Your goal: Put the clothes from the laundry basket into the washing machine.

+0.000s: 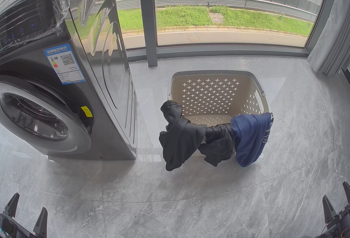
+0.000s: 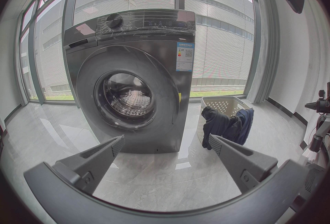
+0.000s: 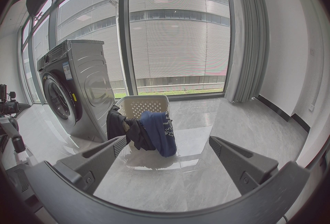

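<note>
A beige laundry basket stands on the floor right of the dark grey washing machine. Black clothes and a blue garment hang over the basket's near rim. The machine's round door looks closed. My left gripper is low at the left, open and holding nothing, well short of the machine. My right gripper is low at the right, open, away from the basket. In the wrist views the left gripper and the right gripper both stand wide open.
A large window with a dark pillar lies behind the basket. A grey curtain hangs at the far right. Glossy marble floor spreads between me and the basket.
</note>
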Tool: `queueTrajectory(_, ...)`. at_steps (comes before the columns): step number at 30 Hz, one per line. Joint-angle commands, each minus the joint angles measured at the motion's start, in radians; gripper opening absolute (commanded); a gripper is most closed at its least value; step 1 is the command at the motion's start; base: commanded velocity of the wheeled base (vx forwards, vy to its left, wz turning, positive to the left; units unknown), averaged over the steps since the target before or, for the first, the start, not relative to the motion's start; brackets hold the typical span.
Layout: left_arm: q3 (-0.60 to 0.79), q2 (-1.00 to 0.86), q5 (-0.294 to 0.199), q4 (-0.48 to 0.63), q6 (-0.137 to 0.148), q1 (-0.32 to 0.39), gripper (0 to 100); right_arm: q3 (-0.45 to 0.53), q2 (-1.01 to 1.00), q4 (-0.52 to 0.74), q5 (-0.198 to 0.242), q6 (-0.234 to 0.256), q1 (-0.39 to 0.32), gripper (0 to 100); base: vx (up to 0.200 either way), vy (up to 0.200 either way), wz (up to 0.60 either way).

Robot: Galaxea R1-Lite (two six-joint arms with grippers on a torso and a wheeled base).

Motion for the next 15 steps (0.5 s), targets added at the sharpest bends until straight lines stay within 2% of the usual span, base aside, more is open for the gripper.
queueTrajectory(1,0.016,-0.013,0.000,0.000,0.000,0.000,100,0.016,-0.012,0.002,0.001,0.000,0.000,100,0.000,0.000,0.60)
queueTrajectory(6,0.016,-0.013,0.002,0.000,0.003,0.000,100,0.018,-0.012,0.000,-0.001,0.000,-0.002,100,0.000,0.000,0.60)
queueTrajectory(10,0.016,-0.013,0.000,0.000,0.001,0.000,100,0.018,-0.012,0.000,-0.001,0.000,0.000,100,0.000,0.000,0.00)
queueTrajectory(15,0.016,-0.013,0.000,0.000,0.000,0.000,100,0.018,-0.012,0.000,-0.001,0.000,0.000,100,0.000,0.200,0.00)
